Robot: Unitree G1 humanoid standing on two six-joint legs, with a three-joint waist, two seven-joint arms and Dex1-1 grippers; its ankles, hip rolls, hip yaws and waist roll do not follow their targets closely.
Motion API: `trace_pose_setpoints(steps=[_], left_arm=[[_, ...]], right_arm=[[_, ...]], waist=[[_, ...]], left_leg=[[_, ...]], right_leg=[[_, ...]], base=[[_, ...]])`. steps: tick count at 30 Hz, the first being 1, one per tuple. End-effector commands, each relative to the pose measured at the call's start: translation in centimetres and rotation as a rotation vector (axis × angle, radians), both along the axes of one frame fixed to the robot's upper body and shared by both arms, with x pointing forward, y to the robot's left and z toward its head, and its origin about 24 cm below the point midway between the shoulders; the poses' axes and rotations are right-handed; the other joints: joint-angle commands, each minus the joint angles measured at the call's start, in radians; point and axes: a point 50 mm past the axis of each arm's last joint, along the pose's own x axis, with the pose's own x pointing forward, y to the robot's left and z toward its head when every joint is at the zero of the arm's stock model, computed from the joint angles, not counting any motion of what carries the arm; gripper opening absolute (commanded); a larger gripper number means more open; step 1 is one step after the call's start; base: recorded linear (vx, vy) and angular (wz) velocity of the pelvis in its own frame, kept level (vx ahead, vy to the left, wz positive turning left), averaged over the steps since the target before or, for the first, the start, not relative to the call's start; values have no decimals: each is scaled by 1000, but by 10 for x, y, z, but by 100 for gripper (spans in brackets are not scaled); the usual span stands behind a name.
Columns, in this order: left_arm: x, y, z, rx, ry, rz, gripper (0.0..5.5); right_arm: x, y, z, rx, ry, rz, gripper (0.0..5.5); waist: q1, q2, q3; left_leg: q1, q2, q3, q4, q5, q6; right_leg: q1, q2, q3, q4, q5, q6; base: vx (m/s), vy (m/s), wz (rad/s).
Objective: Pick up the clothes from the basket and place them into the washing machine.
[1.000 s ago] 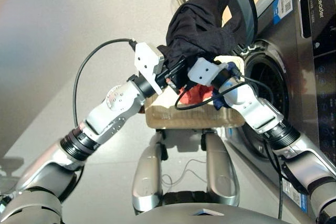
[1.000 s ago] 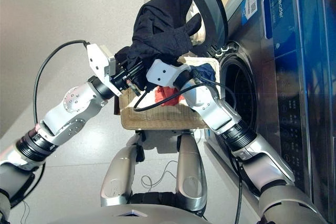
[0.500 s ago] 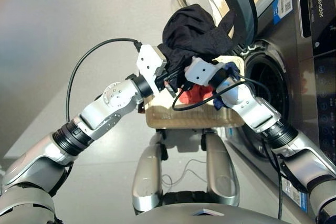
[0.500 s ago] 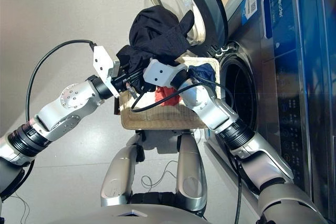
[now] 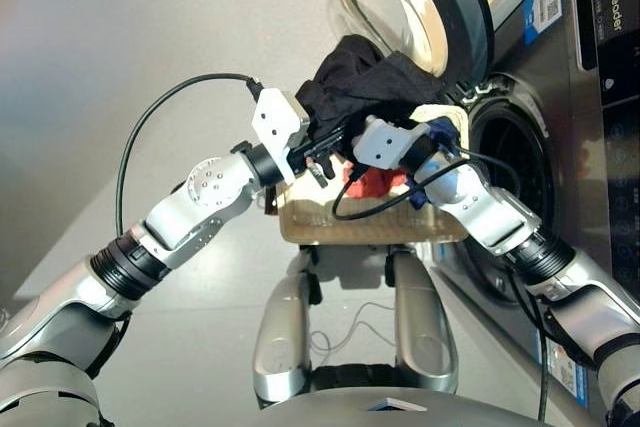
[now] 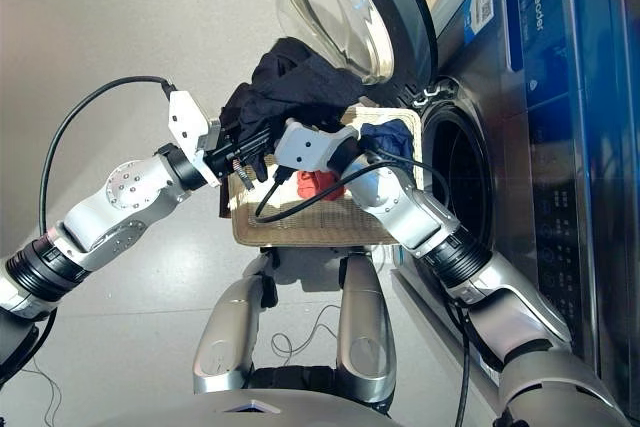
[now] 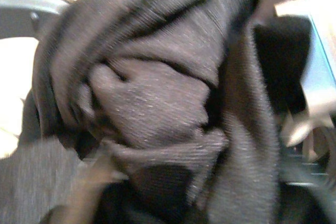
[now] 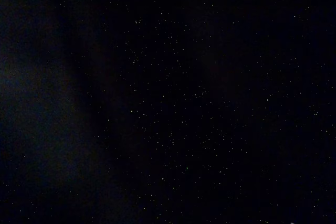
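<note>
arms: silver-grey, black ribbed joints | wrists: white angular housings | cables: 2 black, looping

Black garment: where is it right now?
In the eye views the black garment is bunched between both grippers above the basket, just below the open door, left of the drum mouth.

Crumpled black fabric garment lowered from in front of the round glass porthole door, now bunched just above the cream woven wicker basket, uncovering most of the glass.
</note>
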Motion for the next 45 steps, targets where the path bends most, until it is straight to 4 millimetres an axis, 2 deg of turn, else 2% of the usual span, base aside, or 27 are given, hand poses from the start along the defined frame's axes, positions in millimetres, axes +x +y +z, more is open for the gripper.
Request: trace_pose_setpoints(steps=[1,9,12,15,19,23,25,27,30,34,36,40,42,45], left_arm=[[-14,6,10,27,-77,-32,550],[-17,9,8,16,-73,-29,550],[-18,12,9,23,-98,-17,550],[-19,17,10,-42,-136,38,550],[-18,20,1,-168,-209,189,550],[-16,8,-4,-356,-215,297,550],[-16,1,-1,-417,-246,338,550],[-16,-9,12,-532,-306,384,550],[-15,-19,19,-608,-306,397,550],[-14,-24,24,-618,-321,393,550],[-14,-23,21,-613,-318,414,550],[-13,-26,17,-605,-295,428,550],[-14,-28,16,-610,-285,428,550],[-14,-30,14,-639,-251,433,550]], right_arm=[[-35,30,64,113,-316,253,0],[-26,14,36,132,-235,169,0],[-25,8,26,81,-254,137,0],[-17,-7,1,143,-161,48,0],[-7,-33,-34,223,-24,-116,0],[-1,-49,-66,249,49,-243,0],[1,-54,-79,302,90,-304,0],[5,-61,-100,392,159,-407,0],[6,-71,-118,500,232,-519,0],[5,-92,-131,661,272,-676,0],[4,-98,-134,750,274,-736,0],[2,-117,-138,945,235,-897,0],[3,-128,-128,1085,154,-960,0],[9,-146,-111,1278,58,-1029,0]], waist=[[14,-28,-47],[21,-12,-53],[28,-4,-55],[34,4,-56],[37,5,-54],[34,1,-48],[33,-1,-43],[30,-4,-38],[27,-10,-29],[30,-18,-13],[40,-18,-12],[47,-13,-12],[49,-8,-12],[57,0,-12]], left_leg=[[20,12,3,81,-69,-45],[17,6,-3,82,-70,-44],[16,3,-6,82,-72,-44],[14,0,-11,84,-73,-44],[6,-4,-14,95,-82,-40],[-7,-6,-22,112,-92,-38],[-13,-5,-25,125,-99,-37],[-28,-1,-32,154,-112,-35],[-47,8,-45,205,-133,-32],[-105,25,-64,307,-169,-35],[-131,34,-73,359,-194,-28],[-205,40,-98,462,-239,-24],[-253,40,-111,513,-259,-21],[-305,36,-117,549,-270,-19]], right_leg=[[94,-34,22,-158,70,79],[98,-42,16,-162,70,85],[103,-45,12,-164,67,87],[104,-50,7,-162,67,89],[98,-54,5,-152,60,87],[94,-55,4,-144,51,84],[91,-56,4,-137,47,82],[82,-58,3,-117,37,79],[69,-55,6,-71,20,75],[17,-43,6,42,-23,66],[-14,-37,3,106,-51,59],[-77,-41,-10,216,-98,55],[-120,-46,-15,272,-123,53],[-169,-50,-18,312,-142,49]], base=[[0,0,0],[0,0,0],[0,0,0],[0,0,0],[0,0,0],[0,0,0],[0,0,0],[0,0,0],[0,0,0],[-29,-12,168],[0,0,0],[0,0,0],[-15,2,105],[-39,0,180]])
